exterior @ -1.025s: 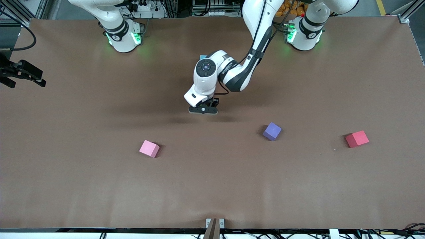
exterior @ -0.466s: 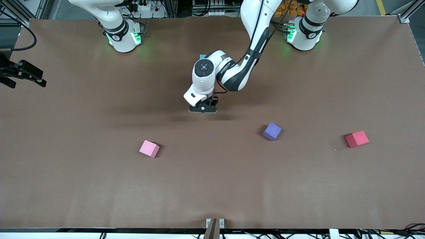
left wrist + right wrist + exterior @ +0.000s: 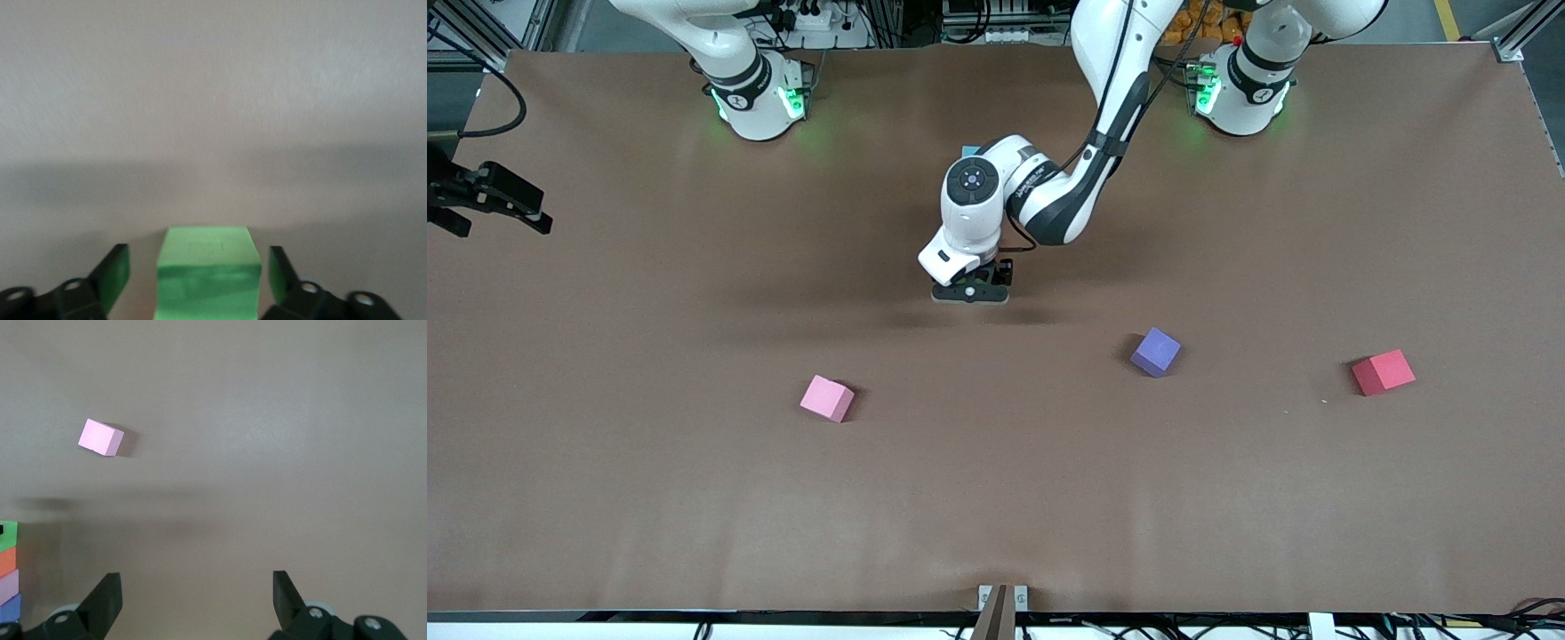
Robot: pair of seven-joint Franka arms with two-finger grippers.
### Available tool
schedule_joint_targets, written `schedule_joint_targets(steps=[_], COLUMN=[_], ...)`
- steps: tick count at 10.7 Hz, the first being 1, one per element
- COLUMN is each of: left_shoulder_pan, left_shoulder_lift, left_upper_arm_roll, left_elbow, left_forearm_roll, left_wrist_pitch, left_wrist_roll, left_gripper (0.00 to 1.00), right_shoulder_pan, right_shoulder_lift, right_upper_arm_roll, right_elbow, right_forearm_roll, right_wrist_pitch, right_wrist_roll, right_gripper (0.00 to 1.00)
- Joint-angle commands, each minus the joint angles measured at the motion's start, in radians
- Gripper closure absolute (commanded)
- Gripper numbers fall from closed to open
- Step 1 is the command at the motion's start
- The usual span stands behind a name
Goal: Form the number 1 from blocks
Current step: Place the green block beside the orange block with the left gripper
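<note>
The green block point(image 3: 208, 270) rests on the table between the fingers of my left gripper point(image 3: 200, 267), which is open with a gap on each side of the block. That gripper point(image 3: 971, 293) hangs low over the table's middle and hides the green block from the front view. In the right wrist view the green block point(image 3: 7, 530) heads a row with an orange block point(image 3: 7, 561), a pale purple block point(image 3: 8, 583) and a blue block point(image 3: 8, 608). Loose are a pink block point(image 3: 827, 397), a purple block point(image 3: 1156, 351) and a red block point(image 3: 1384, 372). My right gripper point(image 3: 197, 587) waits open with nothing in it.
My right gripper point(image 3: 534, 218) hangs over the table edge at the right arm's end. A light blue corner point(image 3: 971, 151) peeks out by the left arm's wrist. Both arm bases point(image 3: 756, 98) stand along the table's edge farthest from the front camera.
My left gripper has opened and let go of the green block, which now rests on the table. The arm itself has barely moved. The right arm has stayed still.
</note>
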State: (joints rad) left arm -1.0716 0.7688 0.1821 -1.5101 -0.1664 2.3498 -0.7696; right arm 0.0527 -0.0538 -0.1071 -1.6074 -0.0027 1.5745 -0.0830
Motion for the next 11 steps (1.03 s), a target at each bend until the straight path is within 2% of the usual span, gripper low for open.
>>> schedule_joint_targets(steps=[1,3,4,7,8,9,10,11], left_shoulder_pan=[0.019,0.059,0.093,0.247,0.337,0.457,0.551,0.608], left_shoulder_lift=[-0.093,-0.196,-0.253,-0.423,-0.483,-0.543,-0.593,-0.63], left_upper_arm_roll=[0.026,0.025,0.023,-0.033,-0.077,-0.157,-0.2,-0.211], left_elbow=[0.004,0.005,0.005,0.002,-0.001,-0.008,-0.01,-0.009], left_forearm_roll=[0.077,0.102,0.152,0.189,0.191,0.192,0.191,0.191], left_wrist_pitch=[-0.04,-0.108,-0.171,-0.352,-0.43,-0.49,-0.559,-0.633], left_wrist_roll=[-0.002,-0.002,0.018,0.168,0.209,0.255,0.306,0.314], left_gripper=[0.0,0.0,0.0,0.0,0.0,0.0,0.0,0.0], right_shoulder_pan=[0.007,0.006,0.007,0.009,0.009,0.009,0.01,0.01], right_shoulder_lift=[0.003,0.003,0.003,0.003,0.003,0.002,0.003,0.002], right_upper_arm_roll=[0.0,0.0,0.0,0.001,0.001,0.003,0.003,0.003], right_elbow=[0.012,0.014,0.012,0.014,0.014,0.015,0.015,0.015], right_forearm_roll=[-0.02,-0.023,-0.025,-0.028,-0.026,-0.028,-0.026,-0.026], right_wrist_pitch=[-0.011,-0.011,-0.011,-0.011,-0.011,-0.013,-0.013,-0.013], right_wrist_roll=[0.012,0.014,0.014,0.014,0.014,0.016,0.016,0.016], right_gripper=[0.0,0.0,0.0,0.0,0.0,0.0,0.0,0.0])
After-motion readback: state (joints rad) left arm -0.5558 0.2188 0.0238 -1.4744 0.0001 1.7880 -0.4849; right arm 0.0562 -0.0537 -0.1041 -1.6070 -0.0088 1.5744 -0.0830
